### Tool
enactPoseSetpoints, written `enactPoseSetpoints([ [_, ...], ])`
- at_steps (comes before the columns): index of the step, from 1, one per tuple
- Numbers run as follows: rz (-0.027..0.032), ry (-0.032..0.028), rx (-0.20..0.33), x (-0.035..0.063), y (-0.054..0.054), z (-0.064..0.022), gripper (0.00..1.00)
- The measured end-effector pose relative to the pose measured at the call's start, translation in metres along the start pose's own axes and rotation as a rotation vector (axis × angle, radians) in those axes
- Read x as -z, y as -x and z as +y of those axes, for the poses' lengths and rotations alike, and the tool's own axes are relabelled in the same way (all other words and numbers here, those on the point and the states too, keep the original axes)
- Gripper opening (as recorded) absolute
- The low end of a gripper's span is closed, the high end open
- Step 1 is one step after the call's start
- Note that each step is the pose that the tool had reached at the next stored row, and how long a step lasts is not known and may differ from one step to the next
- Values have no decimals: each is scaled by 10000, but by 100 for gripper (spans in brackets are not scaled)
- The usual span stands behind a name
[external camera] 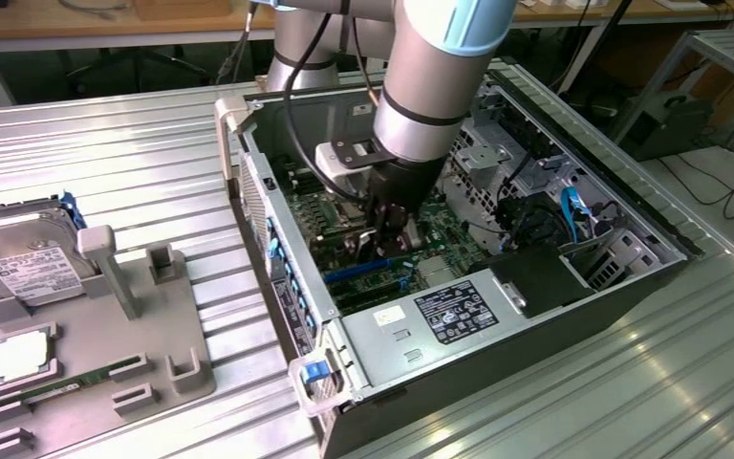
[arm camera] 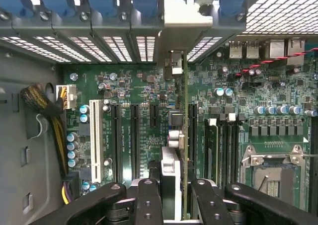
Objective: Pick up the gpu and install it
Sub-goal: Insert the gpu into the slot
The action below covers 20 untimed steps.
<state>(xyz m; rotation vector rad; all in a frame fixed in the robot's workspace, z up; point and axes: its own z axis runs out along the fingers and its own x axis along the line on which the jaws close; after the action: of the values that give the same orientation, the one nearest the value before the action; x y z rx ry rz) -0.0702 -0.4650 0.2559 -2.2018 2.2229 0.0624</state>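
Slatted metal table (external camera: pixel 125 163), open PC case (external camera: pixel 622 206). Claw (arm camera: pixel 175 187) clamps gpu (arm camera: pixel 172 168) edge-on, fan face hidden; expansion slots (arm camera: pixel 135 135) flank it.

Between the black fingers (arm camera: pixel 148 200) a gpu (arm camera: pixel 171 175) with a silver and green edge is seen; beyond them, the motherboard (arm camera: pixel 134 86) is coloured green.

Light: bright, even | glare: ribbed silver metal table (external camera: pixel 648 382), lower right; silver bracket (arm camera: pixel 188 14) of thin dark gpu (arm camera: pixel 171 180) | shadow: inside open grey metal case (external camera: pixel 380 330)
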Motion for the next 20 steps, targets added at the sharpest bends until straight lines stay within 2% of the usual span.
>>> enactPoseSetpoints([
  [4, 4, 10, 1, -7, 0, 3, 28],
  [6, 33, 7, -1, -10, 4, 3, 28],
  [7, 87, 8, -2, -11, 10, 3, 28],
  [9, 158, 7, -2, -12, 19, 3, 28],
  [11, 299, 8, -6, -14, 34, 3, 28],
  [12, 326, 8, -6, -16, 43, 3, 28],
  [20, 332, 8, -6, -30, 60, 3, 28],
])
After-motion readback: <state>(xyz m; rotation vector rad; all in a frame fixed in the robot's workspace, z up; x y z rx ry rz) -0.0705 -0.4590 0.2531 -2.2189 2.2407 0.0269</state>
